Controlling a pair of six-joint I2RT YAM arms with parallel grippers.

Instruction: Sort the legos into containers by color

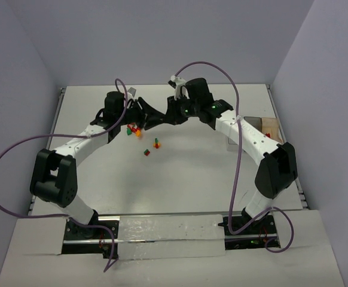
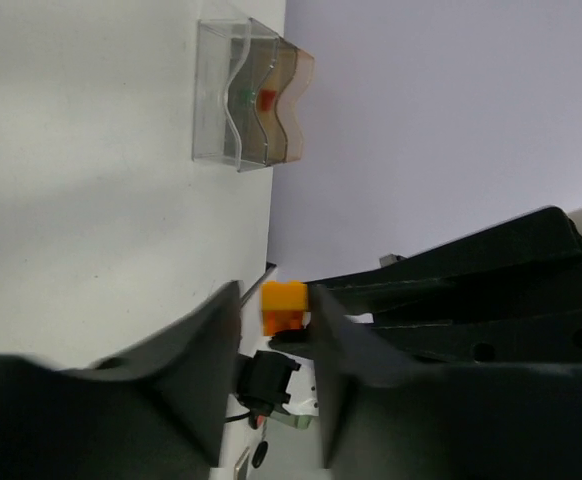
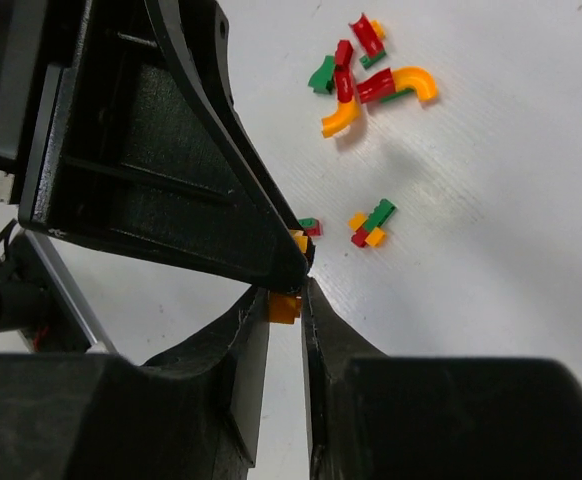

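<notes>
Clamping only the edge of the orange brick [image 3: 284, 307] over the desk [image 3: 491, 300], the right fingers [image 3: 246, 350] seemed to hold it weakly, while the left fingers [image 2: 206, 350] stood apart beside it. It could slip and drop among the loose legos [image 3: 376, 87], well apart from the containers [image 2: 241, 95].

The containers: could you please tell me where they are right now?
In the top view, the containers sit at the table's right edge, beside the right arm.

legos [image 3: 376, 88] red, green and orange; containers [image 2: 233, 100] clear and tan.
</notes>
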